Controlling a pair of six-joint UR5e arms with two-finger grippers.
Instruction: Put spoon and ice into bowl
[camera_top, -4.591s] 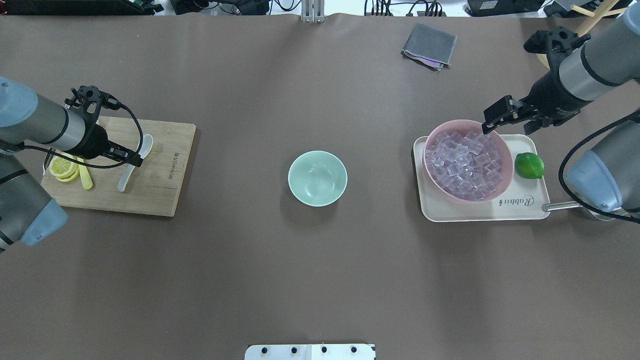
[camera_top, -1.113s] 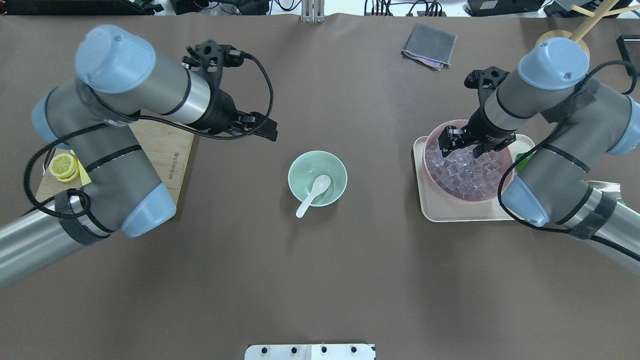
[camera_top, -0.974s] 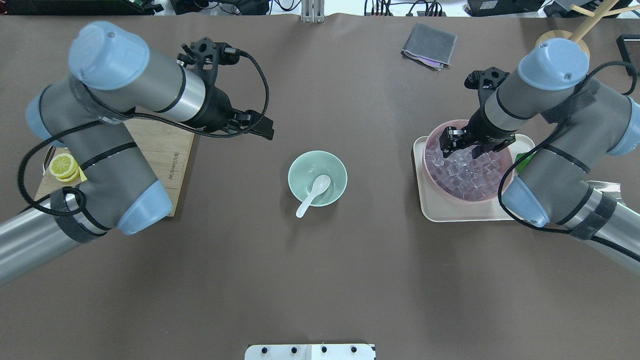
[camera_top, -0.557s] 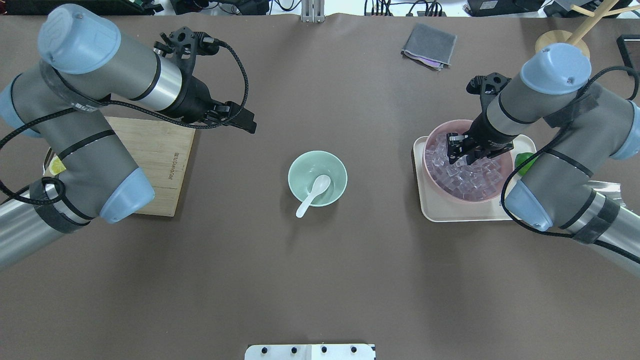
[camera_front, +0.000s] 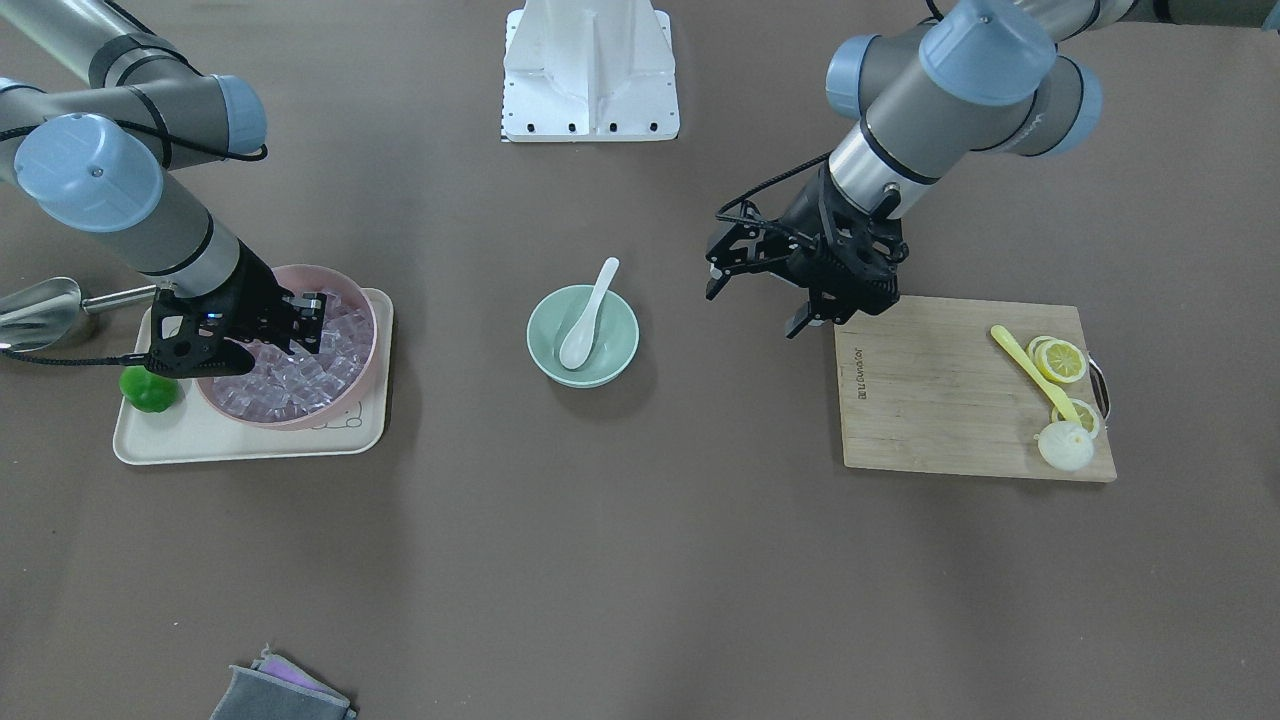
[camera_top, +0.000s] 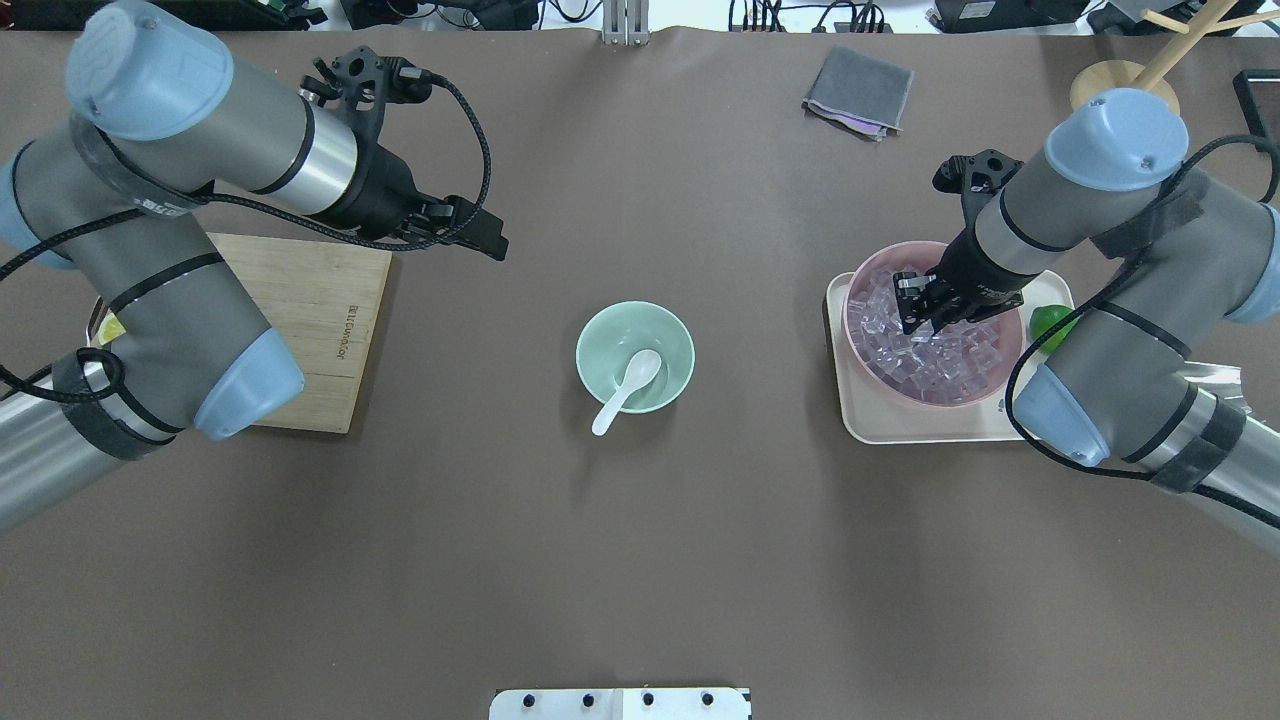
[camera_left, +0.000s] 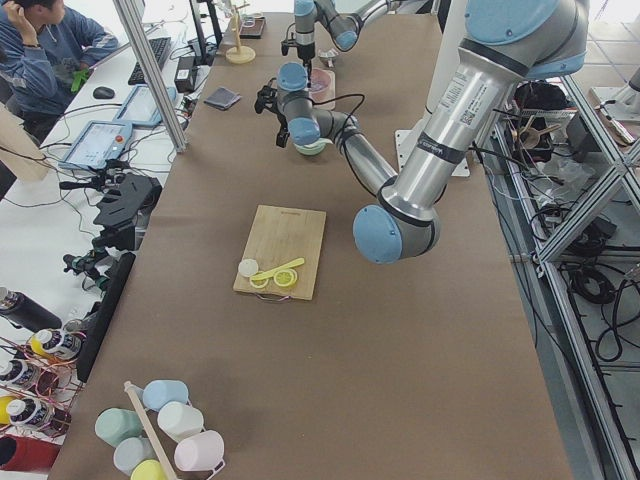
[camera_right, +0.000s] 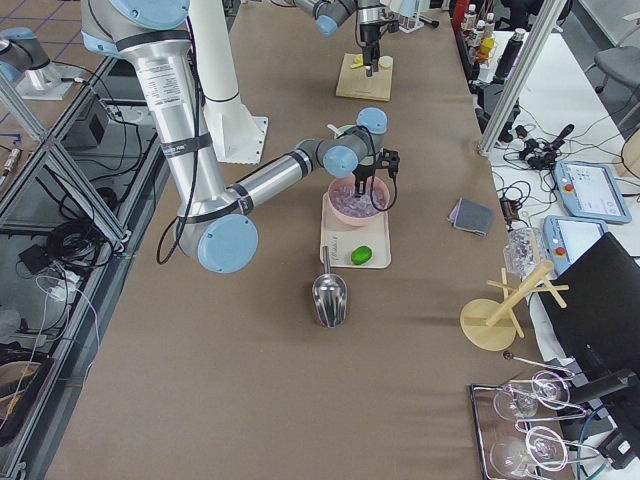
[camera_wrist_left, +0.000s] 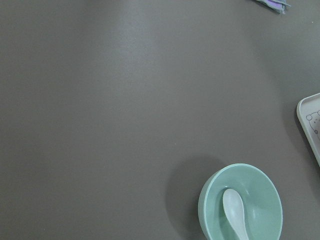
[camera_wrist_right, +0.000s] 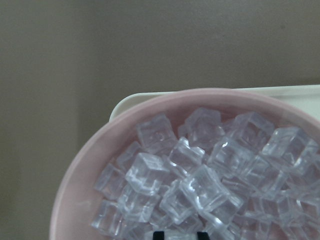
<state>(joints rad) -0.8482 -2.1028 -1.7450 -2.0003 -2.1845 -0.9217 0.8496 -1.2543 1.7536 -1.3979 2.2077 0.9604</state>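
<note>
White spoon (camera_top: 630, 385) in smooth round bowl (camera_top: 608, 335)

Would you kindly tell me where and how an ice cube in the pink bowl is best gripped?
Take an ice cube lying on top of the heap by two opposite flat faces, with the right gripper coming straight down. The raised wall of the pink bowl would likely block a sideways approach.

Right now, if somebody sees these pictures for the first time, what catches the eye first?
The pink bowl heaped with ice on the cream tray at the robot's right stands out, with the right gripper low over the cubes. At the table's centre the white spoon lies in the mint bowl, handle over the rim.
</note>
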